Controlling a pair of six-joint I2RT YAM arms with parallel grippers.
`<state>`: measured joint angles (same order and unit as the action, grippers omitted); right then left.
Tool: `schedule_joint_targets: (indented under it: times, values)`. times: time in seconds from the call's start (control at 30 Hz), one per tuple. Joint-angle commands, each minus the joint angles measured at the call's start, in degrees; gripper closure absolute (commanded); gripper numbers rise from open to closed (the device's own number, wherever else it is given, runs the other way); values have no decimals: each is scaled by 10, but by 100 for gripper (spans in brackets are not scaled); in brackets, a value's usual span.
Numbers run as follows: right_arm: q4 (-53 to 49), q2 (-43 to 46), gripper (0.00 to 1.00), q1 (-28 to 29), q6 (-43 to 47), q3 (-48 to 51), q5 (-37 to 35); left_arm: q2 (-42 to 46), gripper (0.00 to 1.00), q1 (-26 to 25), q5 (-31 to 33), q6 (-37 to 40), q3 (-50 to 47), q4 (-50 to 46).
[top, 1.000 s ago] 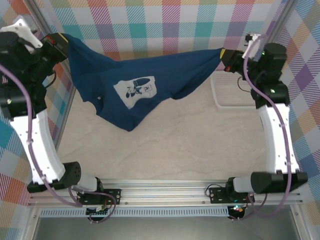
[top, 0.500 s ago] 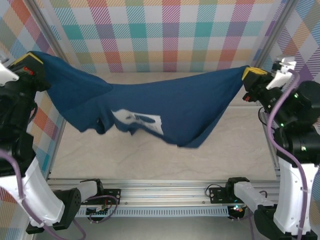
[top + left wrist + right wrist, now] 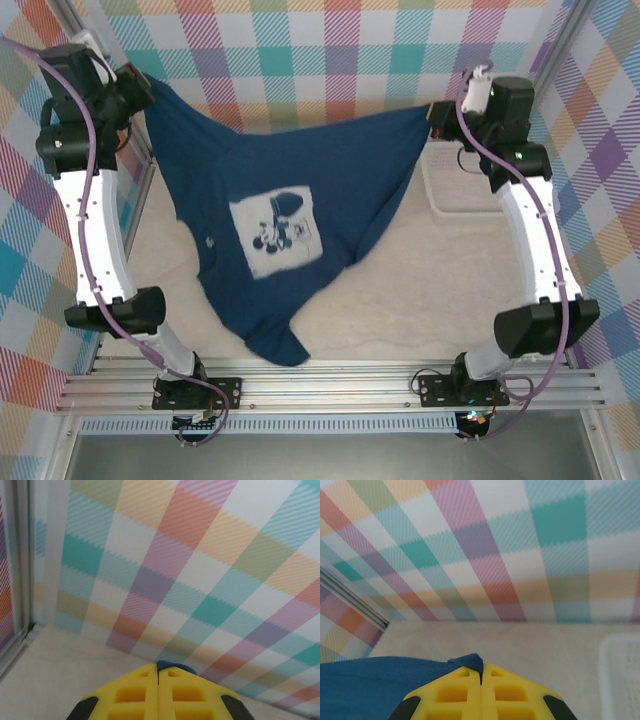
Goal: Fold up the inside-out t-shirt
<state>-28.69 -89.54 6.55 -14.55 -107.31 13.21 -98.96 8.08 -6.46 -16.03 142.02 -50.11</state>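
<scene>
T-shirt (image 3: 290, 200) hangs spread between my left fingers (image 3: 132, 696) and right fingers (image 3: 512, 696), both clamped on its edge, low end reaching the tabletop (image 3: 420, 290). Such small pinches may slip if I pull wider.

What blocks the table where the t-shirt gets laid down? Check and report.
Nothing visible does. The left gripper and right gripper pinch the t-shirt, spread over the table. The white tray sits off to the right, beside the cloth.
</scene>
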Motion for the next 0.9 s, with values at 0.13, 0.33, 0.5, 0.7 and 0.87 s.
schedule_joint_targets:
  times: [0.13, 0.33, 0.5, 0.7, 0.87]
  values:
    - [6, 9, 100, 20, 14, -132, 1, 40, 100, 9, -22, -20, 127, 28]
    - [-35, 110, 100, 23, 40, -81, 6, 121, 100, 9, -11, 6, 111, 14]
    - [-63, 213, 100, 23, 50, -24, -7, 214, 100, 8, -1, 20, 58, 23]
    - [-82, 236, 100, 23, 57, -17, -35, 223, 100, 8, 14, 27, 42, 27]
    - [-53, 192, 100, 23, 53, -17, -45, 164, 100, 9, 11, 30, 41, 35]
